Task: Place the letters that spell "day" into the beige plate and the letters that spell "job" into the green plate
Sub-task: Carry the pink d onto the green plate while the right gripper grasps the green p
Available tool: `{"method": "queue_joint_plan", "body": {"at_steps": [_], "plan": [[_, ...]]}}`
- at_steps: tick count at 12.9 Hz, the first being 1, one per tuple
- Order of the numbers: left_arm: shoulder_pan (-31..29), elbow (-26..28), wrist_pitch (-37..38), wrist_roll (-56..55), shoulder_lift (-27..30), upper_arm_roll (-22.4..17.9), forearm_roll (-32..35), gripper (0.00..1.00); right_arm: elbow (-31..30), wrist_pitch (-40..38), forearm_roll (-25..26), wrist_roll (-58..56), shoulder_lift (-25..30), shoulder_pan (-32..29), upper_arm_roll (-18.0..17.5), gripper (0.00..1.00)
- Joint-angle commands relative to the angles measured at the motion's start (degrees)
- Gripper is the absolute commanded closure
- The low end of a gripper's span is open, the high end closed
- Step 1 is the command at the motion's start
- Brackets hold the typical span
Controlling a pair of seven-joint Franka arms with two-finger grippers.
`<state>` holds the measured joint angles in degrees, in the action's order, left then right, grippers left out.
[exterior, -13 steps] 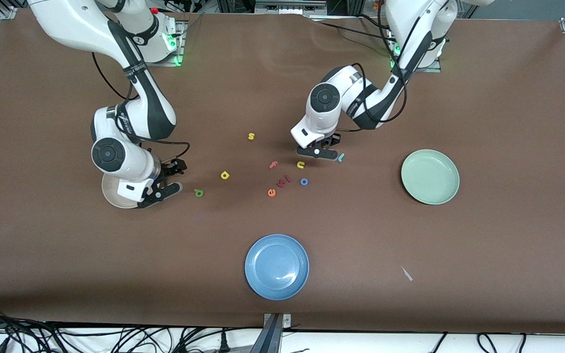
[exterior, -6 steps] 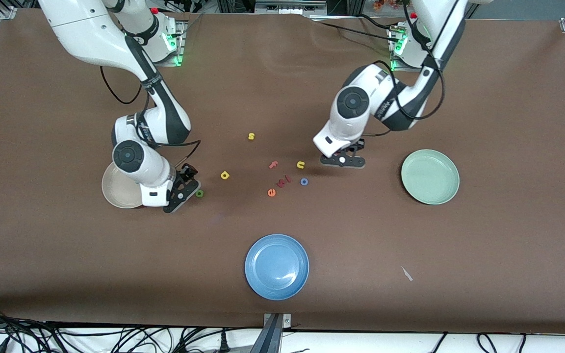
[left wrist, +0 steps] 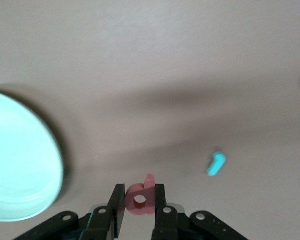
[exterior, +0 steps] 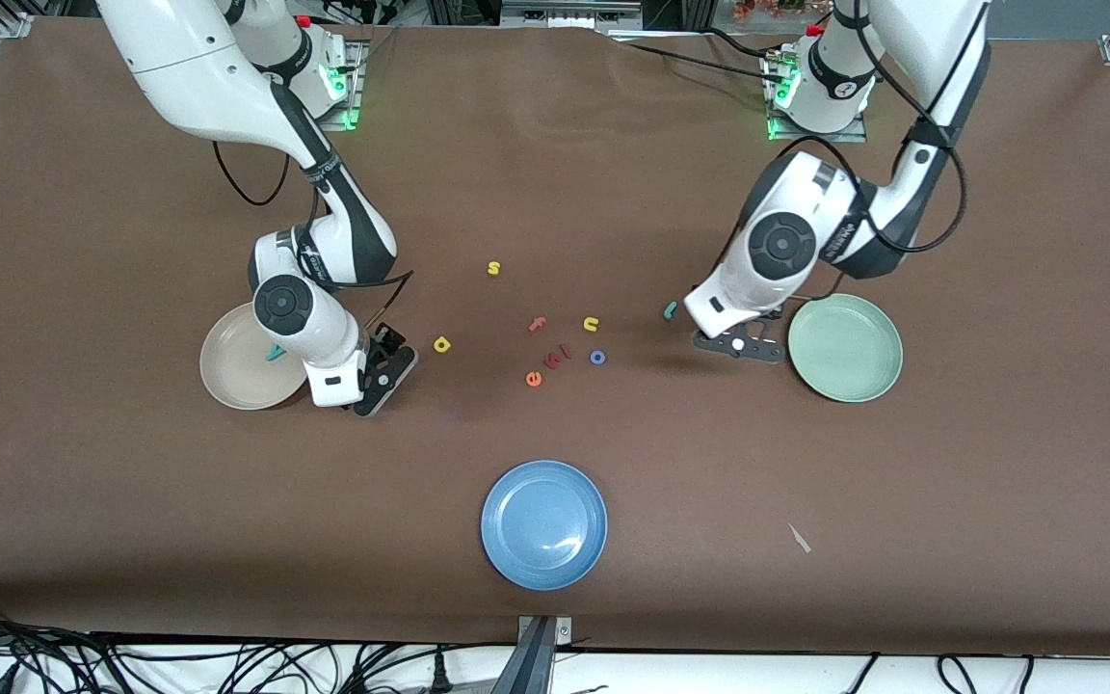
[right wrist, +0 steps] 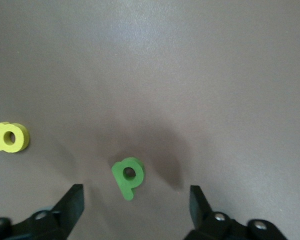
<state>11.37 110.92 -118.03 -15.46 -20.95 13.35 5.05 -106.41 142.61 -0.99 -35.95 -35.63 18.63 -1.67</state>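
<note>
My left gripper [exterior: 740,345] is shut on the dark pink "b" [left wrist: 140,200] and hangs just beside the green plate [exterior: 844,349] [left wrist: 15,165]. The teal "j" [exterior: 671,309] [left wrist: 216,164] lies on the table close by. The blue "o" [exterior: 597,358] sits near the middle. My right gripper [exterior: 383,371] [right wrist: 135,196] is open low over the green "d" [right wrist: 128,176], one finger on each side and not touching it. The yellow "a" [exterior: 441,344] [right wrist: 11,136] lies beside it. The beige plate [exterior: 232,371] holds the teal "y" [exterior: 275,353].
A yellow "s" [exterior: 493,268], pink "f" [exterior: 538,324], yellow "u" [exterior: 591,324], orange "e" [exterior: 533,379] and another small pink piece [exterior: 561,354] lie in the table's middle. A blue plate [exterior: 543,523] sits nearer the front camera. A small scrap [exterior: 799,538] lies near the front edge.
My left gripper carried the "b" away from the "j" to the green plate's side. My right gripper moved off the beige plate to over the "d", uncovering the "y" in the plate.
</note>
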Motion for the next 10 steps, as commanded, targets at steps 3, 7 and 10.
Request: {"method": "queue_joint_plan", "body": {"at_steps": [3,7,10], "plan": [[-9.41,1.05,2.8,14.3,1.0,0.53,1.99,0.91,1.03,1.79,0.64,-2.9,-1.46,0.44,-0.09,0.26],[-17.85,1.92,2.02,25.37,-0.5,0.45,1.99,0.91,0.94,1.88,0.99,-3.16,-1.81,1.41,0.0,0.48],[-21.46,2.37,1.06,28.03,-3.21,0.45,1.99,0.91,0.94,1.88,2.4,-3.86,-1.81,1.41,0.0,0.7]]}}
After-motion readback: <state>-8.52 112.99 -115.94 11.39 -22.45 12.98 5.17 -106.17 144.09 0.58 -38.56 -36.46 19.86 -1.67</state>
